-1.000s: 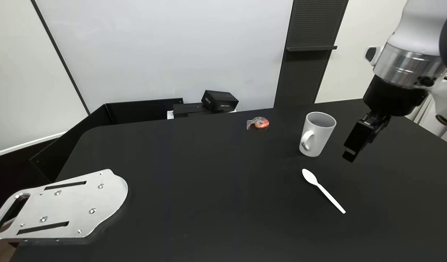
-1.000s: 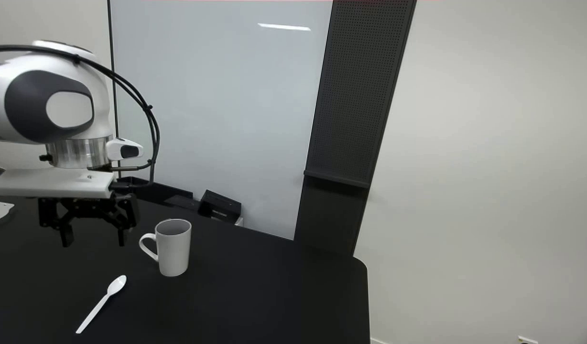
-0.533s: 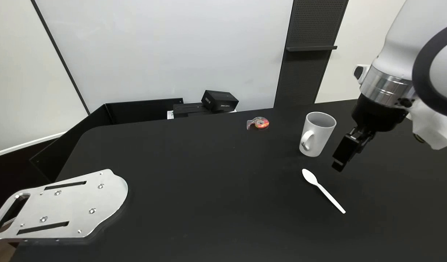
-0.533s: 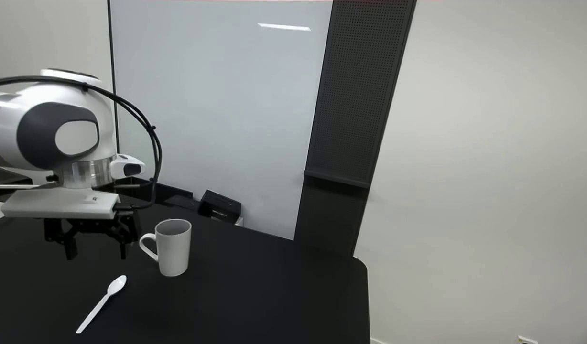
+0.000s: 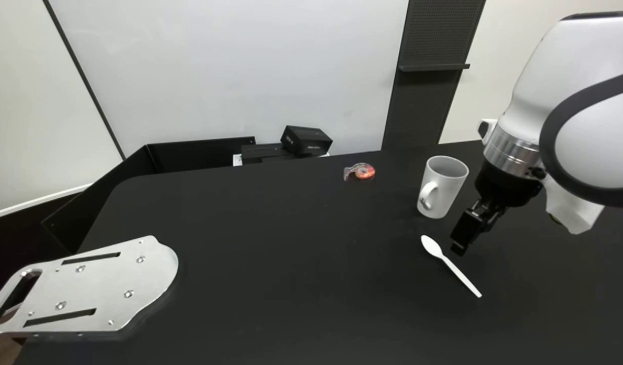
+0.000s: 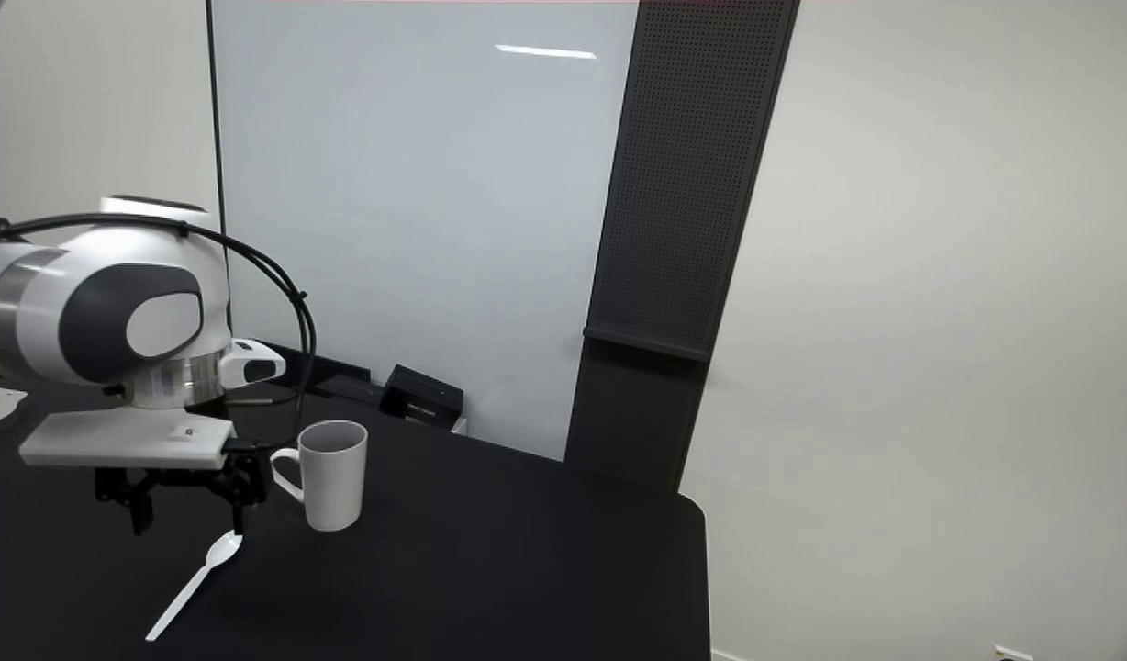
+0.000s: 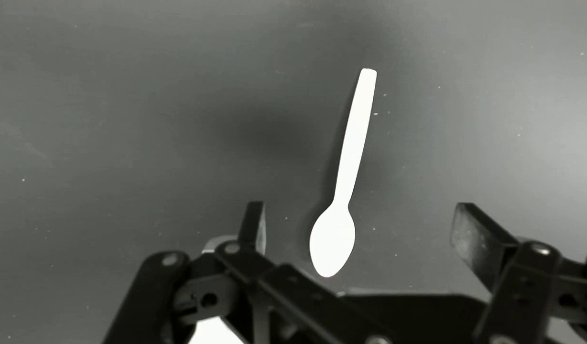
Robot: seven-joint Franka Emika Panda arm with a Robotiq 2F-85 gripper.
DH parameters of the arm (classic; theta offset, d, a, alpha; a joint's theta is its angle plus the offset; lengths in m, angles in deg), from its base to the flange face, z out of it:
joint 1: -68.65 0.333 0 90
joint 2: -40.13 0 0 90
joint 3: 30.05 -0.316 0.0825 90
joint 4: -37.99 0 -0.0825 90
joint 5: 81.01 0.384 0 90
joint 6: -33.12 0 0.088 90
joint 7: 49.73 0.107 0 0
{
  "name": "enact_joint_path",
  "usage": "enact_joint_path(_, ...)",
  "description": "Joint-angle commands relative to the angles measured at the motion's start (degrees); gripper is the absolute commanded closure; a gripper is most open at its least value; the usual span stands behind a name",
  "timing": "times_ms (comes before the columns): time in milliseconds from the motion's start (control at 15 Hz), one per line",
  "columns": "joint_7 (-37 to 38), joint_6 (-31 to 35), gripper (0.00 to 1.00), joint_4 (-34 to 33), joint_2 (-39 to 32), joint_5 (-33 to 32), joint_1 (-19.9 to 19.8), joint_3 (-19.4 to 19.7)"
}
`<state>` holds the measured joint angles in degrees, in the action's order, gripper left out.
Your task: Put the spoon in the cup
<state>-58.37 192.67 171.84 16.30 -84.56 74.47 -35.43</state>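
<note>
Hand (image 7: 363,227) is spread wide, fingers (image 7: 470,239) well apart, holding nothing. It's hanging tips-down off the arm (image 6: 164,326), low over the table (image 5: 271,253), right by the bowl end of the spoon (image 7: 332,241). From the wrist view the bowl shows in the gap between the two fingers, a good bit closer to the finger on the left of that view. You can see bare table on either side of it, so as far as I can tell the spoon isn't being touched. Its handle runs up toward the top there, leaning a bit right.

So yeah, the spoon is lying flat on the table, outside the cup (image 5: 447,192). Cup's just standing there upright, white with a greyish inside, its handle on the left side in both exterior views. Spoon and cup are near each other but clearly apart, bowl end closer to the cup, handle end pointing away.

Rest of the stuff: a silver slotted plate (image 5: 103,284) way over on the left in an exterior view, plus a little clear and orange-red thing that looks like a tape dispenser (image 5: 364,172) farther back on the table. Past the far edge there's a black box (image 5: 306,142), which shows up in both exterior views.
</note>
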Motion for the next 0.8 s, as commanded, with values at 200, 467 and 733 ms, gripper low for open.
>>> enact_joint_path(200,9.1,-0.4,0.00,-3.9,-5.2,-4.6,5.0,5.4)
enact_joint_path(467,11.7,-0.3,0.00,-5.6,-8.1,-5.1,7.1,6.8)
enact_joint_path(733,13.1,0.5,0.00,-7.0,-10.3,-6.4,9.7,8.4)
